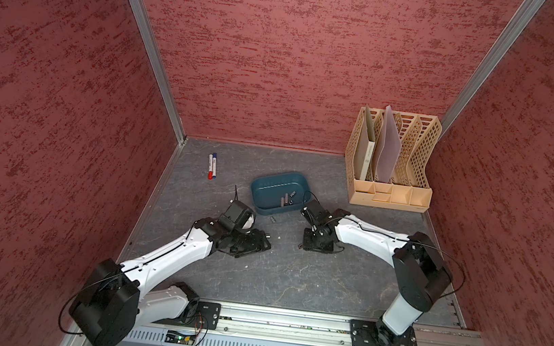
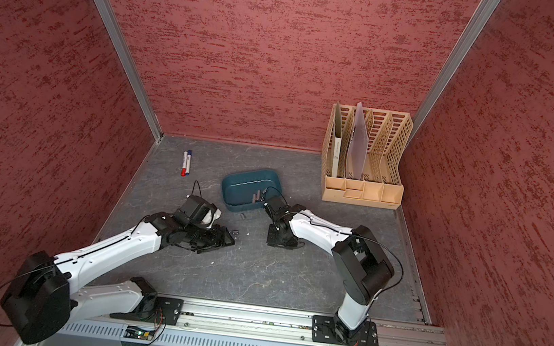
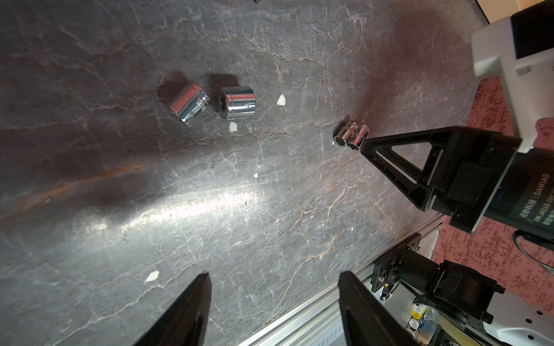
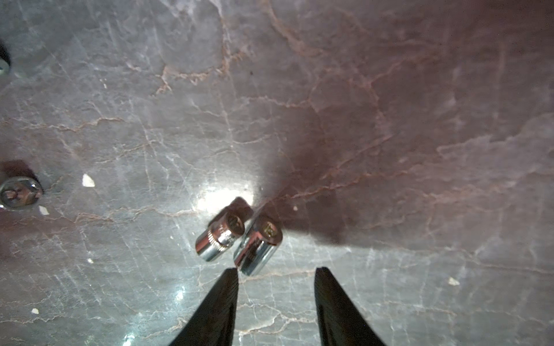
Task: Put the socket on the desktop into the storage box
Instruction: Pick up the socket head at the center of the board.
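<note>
Right pincer (image 4: 277, 269), parted and empty, hangs low over two sockets (image 4: 257, 248) on the tabletop (image 4: 389, 119), aligned to straddle one; left pincer (image 3: 275, 273) likewise gapes empty.

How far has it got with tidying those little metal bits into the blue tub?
Partly done: about three sockets lie in the storage box. In hand: the right arm's open jaws hover by a pair of small sockets, not gripped. Remaining: those, plus two larger sockets on the desktop.
</note>
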{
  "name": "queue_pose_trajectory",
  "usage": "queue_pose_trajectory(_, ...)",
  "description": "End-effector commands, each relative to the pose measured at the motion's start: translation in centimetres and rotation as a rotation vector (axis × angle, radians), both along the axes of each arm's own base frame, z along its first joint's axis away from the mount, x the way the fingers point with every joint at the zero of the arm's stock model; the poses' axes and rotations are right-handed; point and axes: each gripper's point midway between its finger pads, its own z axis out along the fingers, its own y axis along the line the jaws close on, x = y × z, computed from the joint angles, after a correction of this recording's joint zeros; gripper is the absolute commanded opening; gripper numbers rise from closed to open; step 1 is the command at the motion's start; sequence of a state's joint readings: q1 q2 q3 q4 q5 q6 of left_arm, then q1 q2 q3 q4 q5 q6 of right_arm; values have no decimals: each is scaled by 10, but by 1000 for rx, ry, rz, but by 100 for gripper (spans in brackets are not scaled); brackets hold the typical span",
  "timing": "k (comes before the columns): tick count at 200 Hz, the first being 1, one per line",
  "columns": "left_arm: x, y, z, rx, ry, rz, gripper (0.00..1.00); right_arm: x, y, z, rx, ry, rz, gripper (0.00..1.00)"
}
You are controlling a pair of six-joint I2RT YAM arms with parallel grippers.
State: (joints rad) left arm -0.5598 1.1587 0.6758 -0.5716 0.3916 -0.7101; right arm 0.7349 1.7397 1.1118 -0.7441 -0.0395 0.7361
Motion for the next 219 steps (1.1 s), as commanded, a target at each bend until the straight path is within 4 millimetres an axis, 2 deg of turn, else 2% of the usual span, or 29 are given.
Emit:
queue_pose_trajectory(1,0,-2,-1,-11,-8,6,70,14,4,4,6,-40,-25,46)
queue_pose_trajectory(53,-2,-1,-6,0,3,11,70,16,5,-1,2,-33,-28,44)
queue_pose_trajectory(103,-3,-2,-9,4,10,13,69,13,2,-9,-9,-19,-31,37)
queue_pose_trajectory(172,-3,-2,-11,7,15,16,69,11,-2,-20,-27,-4,-29,32)
queue_pose_trajectory(219,-4,-2,-12,7,15,18,69,11,-3,-26,-40,4,-28,23)
